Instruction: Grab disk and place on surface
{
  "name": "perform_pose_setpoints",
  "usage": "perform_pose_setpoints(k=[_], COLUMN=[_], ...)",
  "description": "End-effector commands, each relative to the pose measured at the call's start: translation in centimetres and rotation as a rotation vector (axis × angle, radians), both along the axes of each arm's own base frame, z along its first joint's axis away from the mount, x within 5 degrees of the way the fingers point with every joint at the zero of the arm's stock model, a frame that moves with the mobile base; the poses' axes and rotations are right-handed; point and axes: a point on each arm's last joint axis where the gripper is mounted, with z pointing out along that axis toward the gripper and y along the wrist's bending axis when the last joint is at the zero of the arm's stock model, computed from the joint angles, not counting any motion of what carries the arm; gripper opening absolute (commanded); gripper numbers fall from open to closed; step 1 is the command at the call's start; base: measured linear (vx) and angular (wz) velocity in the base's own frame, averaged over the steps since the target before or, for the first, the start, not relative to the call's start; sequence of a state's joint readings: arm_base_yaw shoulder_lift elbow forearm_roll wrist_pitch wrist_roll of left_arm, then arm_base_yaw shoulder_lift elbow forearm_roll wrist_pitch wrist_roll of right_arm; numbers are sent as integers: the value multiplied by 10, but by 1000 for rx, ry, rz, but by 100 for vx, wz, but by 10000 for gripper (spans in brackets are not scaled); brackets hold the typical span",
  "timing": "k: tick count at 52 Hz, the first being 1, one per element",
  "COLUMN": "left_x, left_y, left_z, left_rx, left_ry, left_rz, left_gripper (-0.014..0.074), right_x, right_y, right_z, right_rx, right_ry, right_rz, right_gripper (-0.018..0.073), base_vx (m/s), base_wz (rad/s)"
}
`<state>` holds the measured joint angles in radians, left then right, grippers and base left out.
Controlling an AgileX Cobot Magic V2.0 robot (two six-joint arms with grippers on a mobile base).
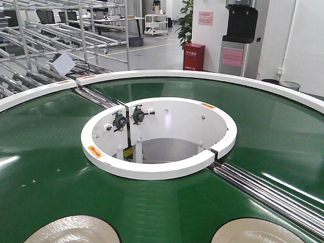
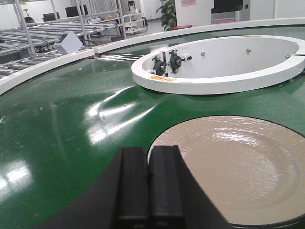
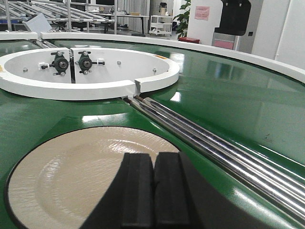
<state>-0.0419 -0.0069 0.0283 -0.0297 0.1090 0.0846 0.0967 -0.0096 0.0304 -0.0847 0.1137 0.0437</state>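
Left wrist-mounted view has the left gripper (image 2: 147,157) low over the green conveyor belt (image 2: 57,119). Its two black pads are pressed flat together with nothing between them, just beside the near-left rim of the left disk (image 2: 228,167), a cream plate with a dark edge lying flat on the belt. The right wrist-mounted view shows much the same on the other side: the right gripper (image 3: 153,164) is likewise closed and empty, and its pads stand in front of the near rim of the right disk (image 3: 71,176). Whether they touch that rim cannot be told. This second disk sits in front of the white ring (image 3: 90,88), left of the steel rollers (image 3: 205,143). The exterior front-facing view catches only the tops of both disks at its bottom edge, well apart, and neither arm. By my reading the task has hardly begun: neither disk is gripped or lifted, and both rest wholly on the belt. What is left is nearly everything: open the jaws, take a disk by its rim, raise it off the belt and carry it to the surface. That dark tabletop appears in none of the views, so how far the carry would run cannot be judged
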Motion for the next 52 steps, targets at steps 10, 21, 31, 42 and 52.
perform_pose_setpoints(k=[10, 21, 31, 42, 52], left_x=[-1, -1, -1, -2, -15], left_y=[0, 0, 0, 0, 4], left_z=[4, 4, 4, 13, 62], left_rx=[-7, -7, -7, -10, -167], left_ry=[-86, -86, -86, -156, -542], left_rz=[3, 3, 3, 5, 3], left_gripper=[1, 1, 1, 1, 1], right_x=[0, 0, 0, 0, -14], right_y=[0, 0, 0, 1, 1], right_z=[2, 2, 2, 7, 61], right_rx=[-9, -9, -9, -8, 34], right_ry=[-79, -79, -79, -135, -493], right_rz=[4, 4, 4, 9, 23], right_gripper=[-9, -9, -9, -9, -9], base_vx=[0, 0, 0, 0, 0], base_wz=[0, 0, 0, 0, 0])
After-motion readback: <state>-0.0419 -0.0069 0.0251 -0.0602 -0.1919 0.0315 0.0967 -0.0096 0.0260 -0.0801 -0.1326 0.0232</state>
